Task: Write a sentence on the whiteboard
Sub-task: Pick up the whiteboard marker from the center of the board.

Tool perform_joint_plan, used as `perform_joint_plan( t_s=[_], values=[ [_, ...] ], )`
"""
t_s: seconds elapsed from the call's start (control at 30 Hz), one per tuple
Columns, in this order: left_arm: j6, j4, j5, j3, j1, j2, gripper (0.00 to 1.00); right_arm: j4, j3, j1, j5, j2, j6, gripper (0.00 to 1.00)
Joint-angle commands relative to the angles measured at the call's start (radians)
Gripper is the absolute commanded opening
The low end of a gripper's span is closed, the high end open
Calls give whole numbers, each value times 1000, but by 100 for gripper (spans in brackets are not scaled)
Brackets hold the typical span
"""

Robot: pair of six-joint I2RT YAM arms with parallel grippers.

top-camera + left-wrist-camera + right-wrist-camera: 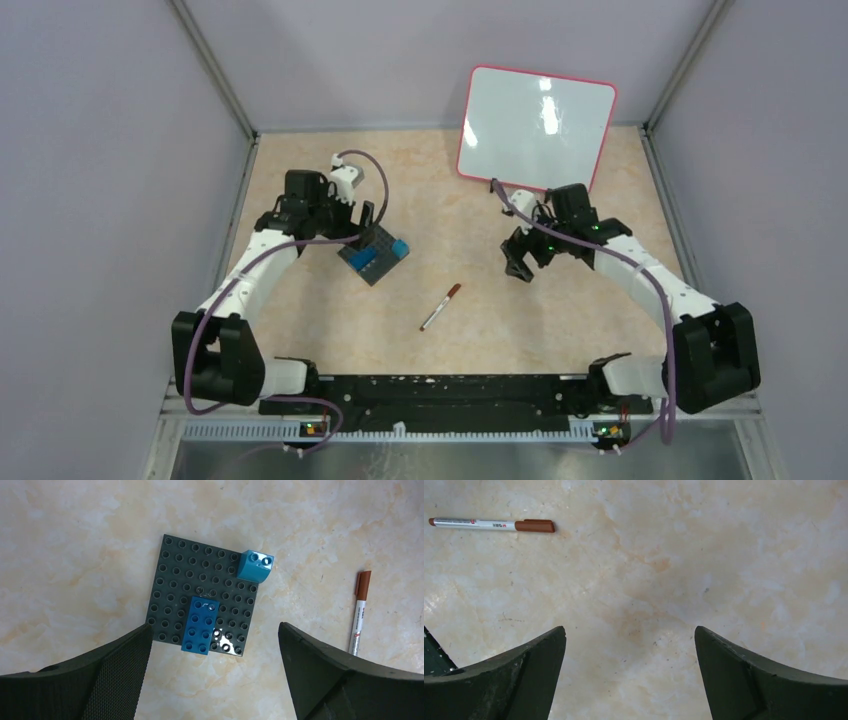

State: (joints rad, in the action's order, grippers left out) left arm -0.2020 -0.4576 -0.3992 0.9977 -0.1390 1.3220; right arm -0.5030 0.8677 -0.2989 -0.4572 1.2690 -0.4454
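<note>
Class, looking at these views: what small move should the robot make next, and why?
Probably swing the open right gripper toward the capped marker lying on the table: the whiteboard is blank, and nothing is held.

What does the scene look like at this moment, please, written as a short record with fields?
whiteboard: back edge of the table, right of centre, blank, no writing yet
marker: capped, lying mid-table between the arms, untouched
baseplate: dark grey, on the table's left side, two blue bricks on it
left gripper: open, empty, above the baseplate
right gripper: open, empty, above bare table to the right of the marker
</note>
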Motion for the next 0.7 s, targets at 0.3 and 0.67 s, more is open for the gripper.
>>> perform_joint_plan(
  t_s=[0.3,0.67],
  values=[
    [150,-22,-107,39,122,-14,99,-207,323,-393,215,208,-249,92],
    [149,-44,-288,50,295,40,99,-392,548,-699,436,514,-423,67]
  ],
)
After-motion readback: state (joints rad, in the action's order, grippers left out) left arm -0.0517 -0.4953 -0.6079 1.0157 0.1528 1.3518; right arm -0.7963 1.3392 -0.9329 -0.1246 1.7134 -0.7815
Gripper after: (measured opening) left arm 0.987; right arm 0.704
